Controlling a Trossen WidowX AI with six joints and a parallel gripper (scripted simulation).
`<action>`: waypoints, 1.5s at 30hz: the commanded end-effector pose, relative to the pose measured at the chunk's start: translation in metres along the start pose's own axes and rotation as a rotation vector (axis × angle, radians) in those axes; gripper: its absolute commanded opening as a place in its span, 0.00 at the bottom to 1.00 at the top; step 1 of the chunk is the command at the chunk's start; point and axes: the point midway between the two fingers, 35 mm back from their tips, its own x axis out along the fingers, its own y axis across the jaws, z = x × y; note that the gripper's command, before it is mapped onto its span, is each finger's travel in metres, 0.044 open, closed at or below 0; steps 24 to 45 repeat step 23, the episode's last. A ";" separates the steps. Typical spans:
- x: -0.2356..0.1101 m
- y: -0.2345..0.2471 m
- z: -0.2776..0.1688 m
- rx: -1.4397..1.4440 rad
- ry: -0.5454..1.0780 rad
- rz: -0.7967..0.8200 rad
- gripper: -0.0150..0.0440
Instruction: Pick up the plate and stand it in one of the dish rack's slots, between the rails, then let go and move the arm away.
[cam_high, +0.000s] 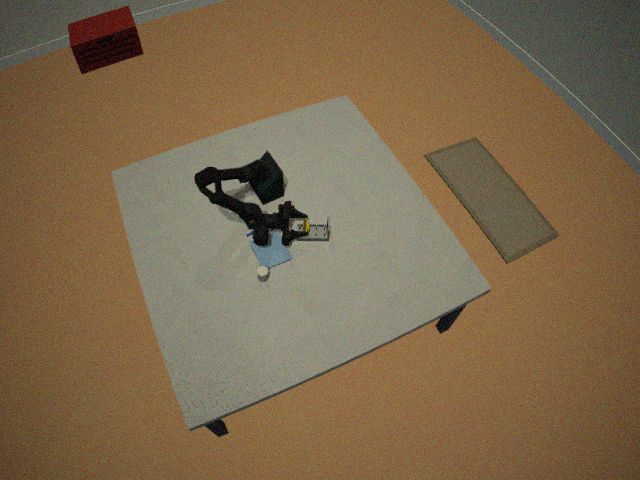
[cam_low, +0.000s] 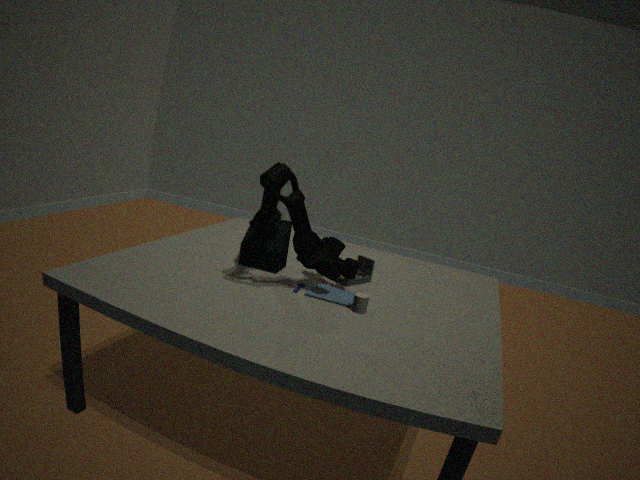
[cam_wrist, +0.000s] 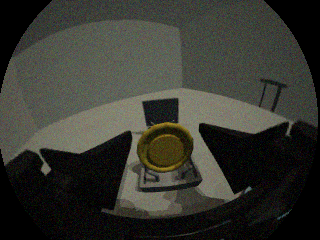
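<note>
Wrist view: black parallel-jaw gripper (cam_wrist: 163, 154) spread, gripping nothing; just beyond, round yellow plate (cam_wrist: 166, 147) stands upright in the grey metal dish rack (cam_wrist: 190, 178), mid-counter. Placing looks done; withdrawing the arm remains.

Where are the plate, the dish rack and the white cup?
plate (cam_wrist: 166, 147): wrist view, centre of its yellow face, standing upright.
dish rack (cam_high: 319, 235): top view, bare grey base beyond the plate.
white cup (cam_high: 263, 272): top view, its round top, beside the blue sheet.
</note>
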 end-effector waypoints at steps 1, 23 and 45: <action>-0.004 -0.004 0.034 -0.008 -0.003 0.007 0.93; -0.008 -0.001 0.103 0.291 0.171 0.102 0.93; -0.008 -0.001 0.103 0.291 0.171 0.102 0.93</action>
